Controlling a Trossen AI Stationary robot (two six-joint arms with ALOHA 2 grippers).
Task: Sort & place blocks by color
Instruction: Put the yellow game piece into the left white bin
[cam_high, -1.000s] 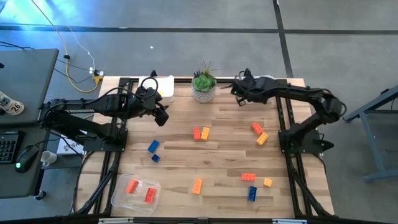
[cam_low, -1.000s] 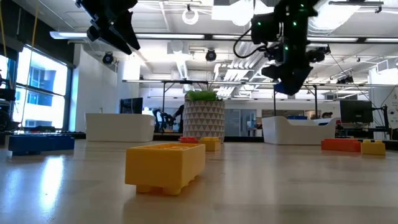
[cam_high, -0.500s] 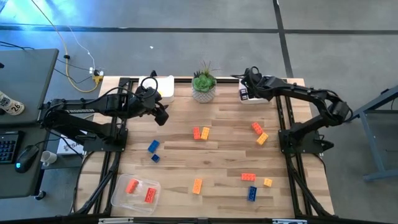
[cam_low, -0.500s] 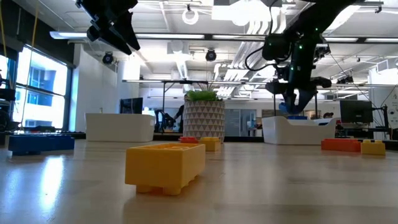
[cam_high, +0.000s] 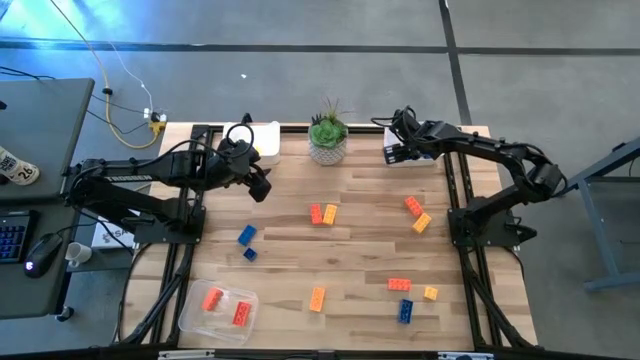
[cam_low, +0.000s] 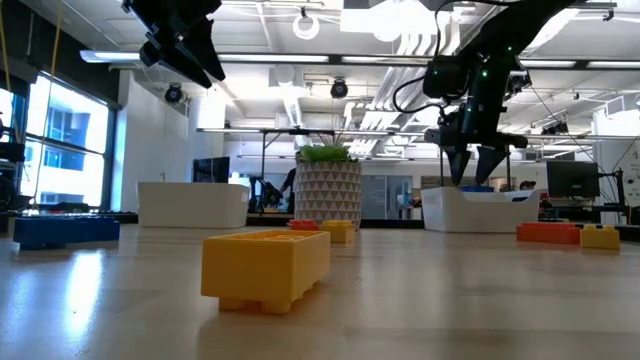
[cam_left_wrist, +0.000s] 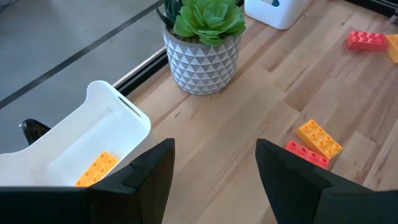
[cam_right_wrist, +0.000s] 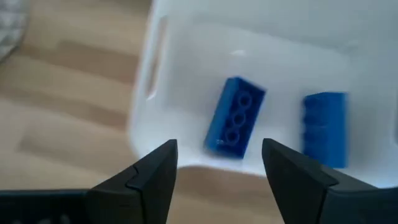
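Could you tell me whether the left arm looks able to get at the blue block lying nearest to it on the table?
Probably yes: the left tool hangs open above bare wood, and the blue block lies just in front of it with nothing between them.

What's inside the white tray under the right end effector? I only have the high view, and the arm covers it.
Observer: The right wrist view shows the right tray holding one blue block lying flat and a second blue block beside it.
Operator: Is that end effector carrying anything?
Observer: No. The right end effector hangs open and empty over the tray.
Operator: And the tray by the left arm?
Observer: The left wrist view shows a yellow-orange block inside the left tray. The left end effector is open and empty.
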